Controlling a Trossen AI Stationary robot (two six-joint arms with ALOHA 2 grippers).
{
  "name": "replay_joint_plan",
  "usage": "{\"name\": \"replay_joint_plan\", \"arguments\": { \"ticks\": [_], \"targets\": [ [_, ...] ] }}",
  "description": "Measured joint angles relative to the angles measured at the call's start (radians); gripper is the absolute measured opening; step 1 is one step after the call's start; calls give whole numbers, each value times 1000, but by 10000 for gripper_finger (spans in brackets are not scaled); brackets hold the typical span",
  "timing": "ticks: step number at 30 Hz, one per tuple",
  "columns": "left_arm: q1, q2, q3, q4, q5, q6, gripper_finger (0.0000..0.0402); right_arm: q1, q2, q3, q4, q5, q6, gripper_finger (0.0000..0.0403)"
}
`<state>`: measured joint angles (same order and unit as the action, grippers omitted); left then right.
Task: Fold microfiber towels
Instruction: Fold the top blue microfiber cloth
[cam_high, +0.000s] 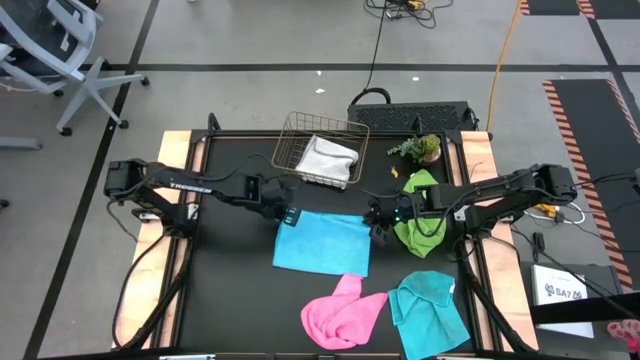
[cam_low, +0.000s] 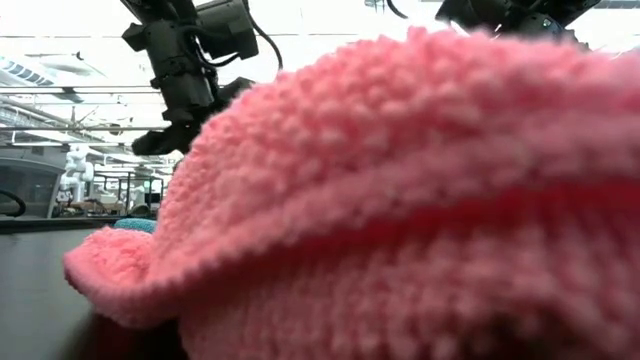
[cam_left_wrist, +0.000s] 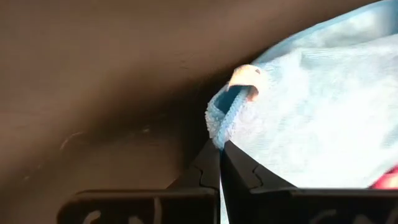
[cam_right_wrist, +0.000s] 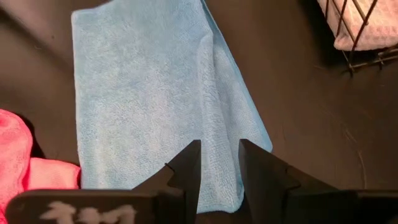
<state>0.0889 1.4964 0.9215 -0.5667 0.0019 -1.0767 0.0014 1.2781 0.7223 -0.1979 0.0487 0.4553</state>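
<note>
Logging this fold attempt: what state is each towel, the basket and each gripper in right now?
flat blue towel: spread flat mid-table, one corner pinched.
left gripper: shut on that corner.
right gripper: open, above the towel's opposite edge.
pink towel: crumpled.
second blue towel: crumpled.
green towel: bunched under the right arm.
white towel: lying in the wire basket.

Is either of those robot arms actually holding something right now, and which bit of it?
Yes: the left gripper pinches the flat blue towel by its corner. The right gripper holds nothing, fingers apart over that towel.
</note>
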Motion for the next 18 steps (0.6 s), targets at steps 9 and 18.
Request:
{"name": "replay_joint_plan", "arguments": {
  "ticks": [9, 18],
  "targets": [
    [-1, 7, 0, 65, 5, 8, 0, 35, 0, 0, 72, 2, -66, 76],
    [2, 7, 0, -12, 4, 16, 0, 81, 0, 0, -43, 7, 3, 4]
  ]
}}
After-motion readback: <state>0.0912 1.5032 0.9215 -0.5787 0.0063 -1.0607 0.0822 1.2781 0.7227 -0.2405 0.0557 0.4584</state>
